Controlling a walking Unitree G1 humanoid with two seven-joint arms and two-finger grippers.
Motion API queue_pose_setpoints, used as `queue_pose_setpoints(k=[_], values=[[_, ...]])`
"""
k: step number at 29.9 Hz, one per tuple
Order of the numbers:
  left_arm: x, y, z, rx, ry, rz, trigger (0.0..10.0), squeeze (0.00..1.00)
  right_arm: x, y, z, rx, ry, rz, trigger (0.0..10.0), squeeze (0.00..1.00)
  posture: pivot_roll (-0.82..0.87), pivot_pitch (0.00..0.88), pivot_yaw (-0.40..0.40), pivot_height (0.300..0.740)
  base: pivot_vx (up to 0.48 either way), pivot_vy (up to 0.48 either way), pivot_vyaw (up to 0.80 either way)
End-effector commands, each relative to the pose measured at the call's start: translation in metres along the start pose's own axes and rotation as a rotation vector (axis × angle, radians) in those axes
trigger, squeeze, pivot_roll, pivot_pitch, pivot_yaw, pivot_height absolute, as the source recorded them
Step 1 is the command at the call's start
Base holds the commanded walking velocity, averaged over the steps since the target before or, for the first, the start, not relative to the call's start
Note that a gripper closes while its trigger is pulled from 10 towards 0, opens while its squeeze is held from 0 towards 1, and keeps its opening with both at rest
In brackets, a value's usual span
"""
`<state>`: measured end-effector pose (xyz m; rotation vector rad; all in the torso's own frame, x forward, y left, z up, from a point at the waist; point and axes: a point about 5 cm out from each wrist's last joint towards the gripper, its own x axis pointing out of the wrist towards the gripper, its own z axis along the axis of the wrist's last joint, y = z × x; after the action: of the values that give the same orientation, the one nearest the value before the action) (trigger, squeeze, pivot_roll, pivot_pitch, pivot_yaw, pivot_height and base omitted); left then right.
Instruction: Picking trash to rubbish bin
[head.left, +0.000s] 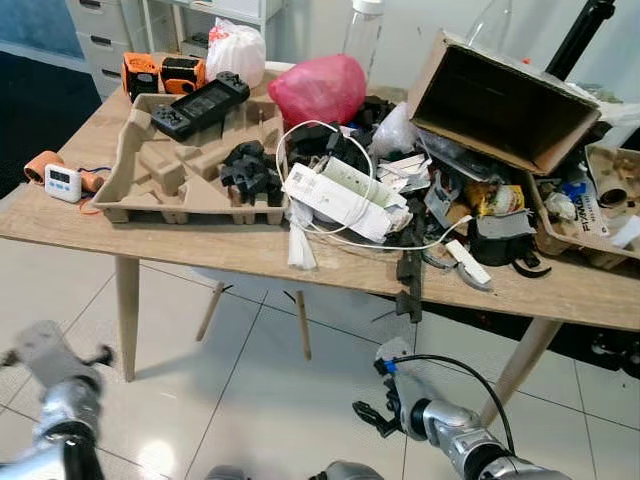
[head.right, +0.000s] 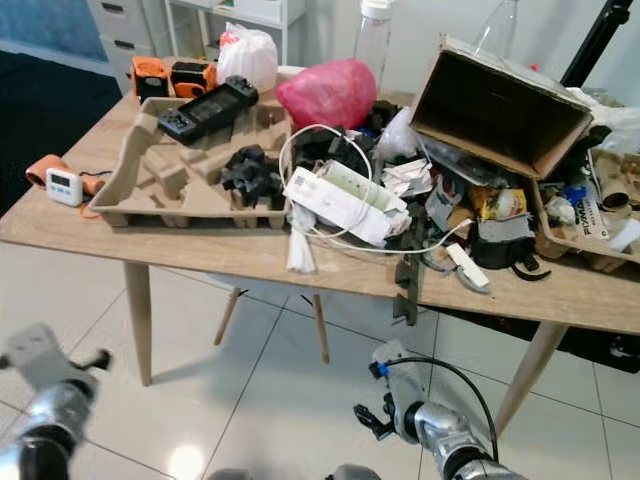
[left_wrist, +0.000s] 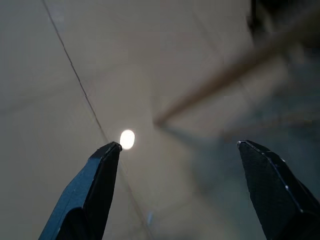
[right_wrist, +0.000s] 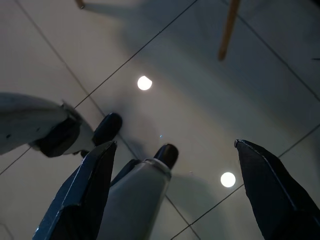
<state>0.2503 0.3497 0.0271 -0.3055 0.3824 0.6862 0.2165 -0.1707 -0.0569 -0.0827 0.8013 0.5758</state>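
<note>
I see the trash heaped on the wooden counter (head.left: 250, 250): a pink bag (head.left: 318, 88), a white box (head.left: 340, 198) wrapped in white cable, an open cardboard box (head.left: 505, 100) tipped on its side, and a moulded pulp tray (head.left: 190, 160) with a black controller (head.left: 200, 105) on it. Both my arms hang low over the tiled floor (head.left: 260, 400), well apart from the counter. The left claw (left_wrist: 177, 150) is wide open and empty, and so is the right claw (right_wrist: 175, 147)
</note>
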Motion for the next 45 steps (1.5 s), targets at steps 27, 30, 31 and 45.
queue_pose_setpoints(k=[27,30,31,45], values=[[-0.04,-0.177,0.192,-0.081,-0.618,-0.905,10.0,0.0,0.001,0.0,-0.006,-0.016,0.017,-0.114,10.0,0.0,0.2,0.088,-0.07,0.74,0.0,0.0,0.0],[-0.046,-0.19,0.19,-0.069,-0.599,-0.997,10.0,0.0,0.001,0.0,-0.005,-0.015,0.011,-0.121,10.0,0.0,0.2,0.088,-0.07,0.74,0.0,0.0,0.0],[-0.052,-0.203,0.185,-0.021,-0.584,-1.085,10.0,0.0,0.001,0.0,-0.005,-0.01,0.004,-0.131,10.0,0.0,0.2,0.087,-0.067,0.74,0.0,0.0,0.0],[-0.082,-0.257,0.152,0.505,-0.489,-1.411,10.0,0.0,-0.001,0.003,-0.012,0.024,-0.035,-0.155,10.0,0.0,0.14,0.145,-0.049,0.74,0.0,0.0,0.0]])
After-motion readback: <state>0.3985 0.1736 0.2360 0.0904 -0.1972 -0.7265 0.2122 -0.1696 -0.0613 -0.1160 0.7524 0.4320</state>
